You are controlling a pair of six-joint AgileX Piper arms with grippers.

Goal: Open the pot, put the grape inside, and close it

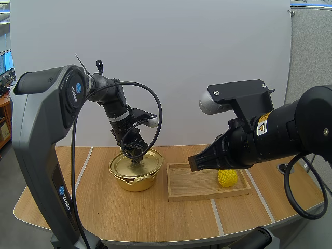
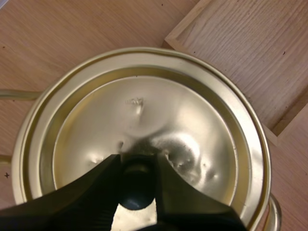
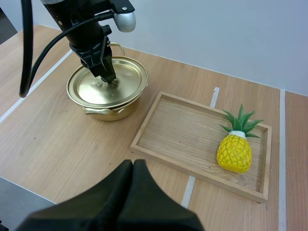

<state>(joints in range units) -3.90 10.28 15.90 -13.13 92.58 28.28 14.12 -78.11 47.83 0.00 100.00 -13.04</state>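
Note:
A gold pot stands left of centre on the table with its gold lid in place. My left gripper reaches straight down onto the lid, and its two black fingers pinch the dark knob at the lid's centre. A yellow toy pineapple with green leaves lies at the right end of a wooden tray; I see no grapes. My right gripper hangs above the table in front of the tray, its fingers together as one dark wedge, holding nothing.
The wooden tray sits just right of the pot, close to its rim. Pale tape lines cross the wooden tabletop. The table's rounded front edge runs below the pot and tray.

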